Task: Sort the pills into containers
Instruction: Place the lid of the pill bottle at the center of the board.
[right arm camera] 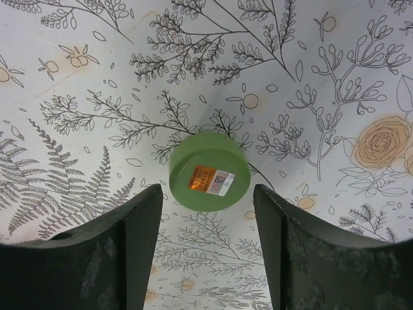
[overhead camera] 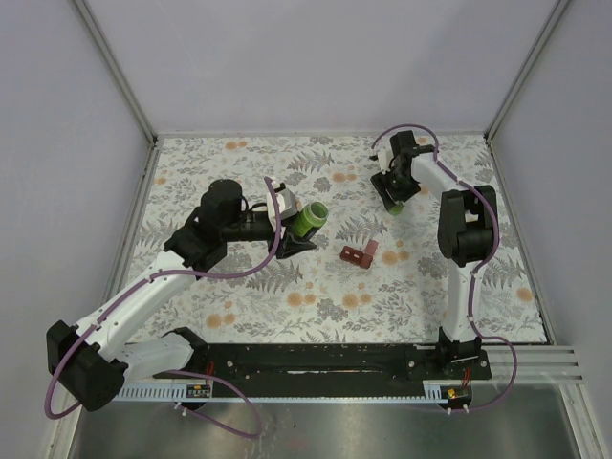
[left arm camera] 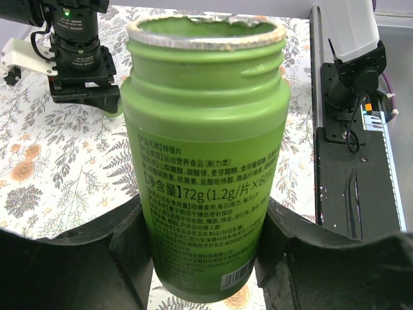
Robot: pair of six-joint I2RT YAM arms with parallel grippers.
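Floral-cloth table (overhead camera: 287,316). Dark-red pill box (overhead camera: 359,254) lies near the middle, lid possibly open, too small to confirm. Green cap (right arm camera: 210,172) flat on the cloth, far right.

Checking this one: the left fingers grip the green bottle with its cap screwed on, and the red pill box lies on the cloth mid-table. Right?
Not quite. The green bottle in the left fingers is uncapped: the left wrist view shows its open mouth with torn foil. A green cap lies on the cloth under the open right fingers. The pill box part holds.
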